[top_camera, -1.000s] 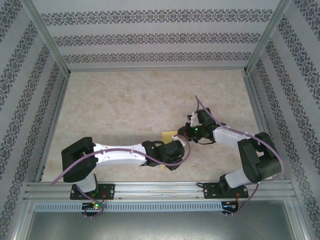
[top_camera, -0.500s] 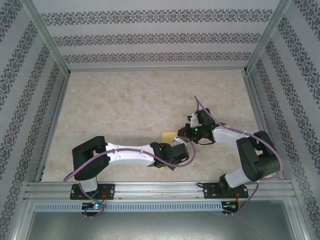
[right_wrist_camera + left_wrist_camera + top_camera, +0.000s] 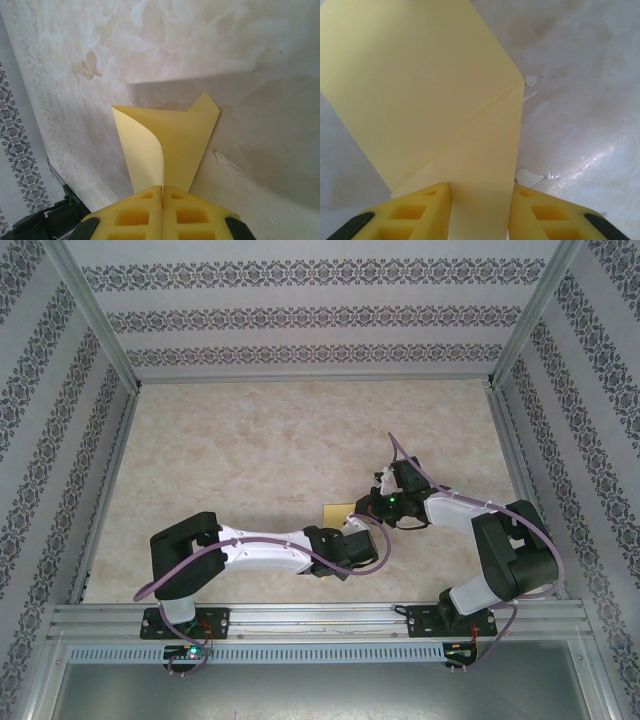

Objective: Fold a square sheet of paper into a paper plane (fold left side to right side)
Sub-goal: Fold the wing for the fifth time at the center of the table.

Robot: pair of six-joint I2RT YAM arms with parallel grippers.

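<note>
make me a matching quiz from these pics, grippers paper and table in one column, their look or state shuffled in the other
1 left gripper
2 right gripper
3 square sheet of paper
4 table

a marbled beige
b jaws shut on the paper
c pale yellow, creased
d jaws apart, paper between them

Pairs: 1-d, 2-b, 3-c, 4-a

No words, numbers, labels or signs can be read on anything here, near or far.
</note>
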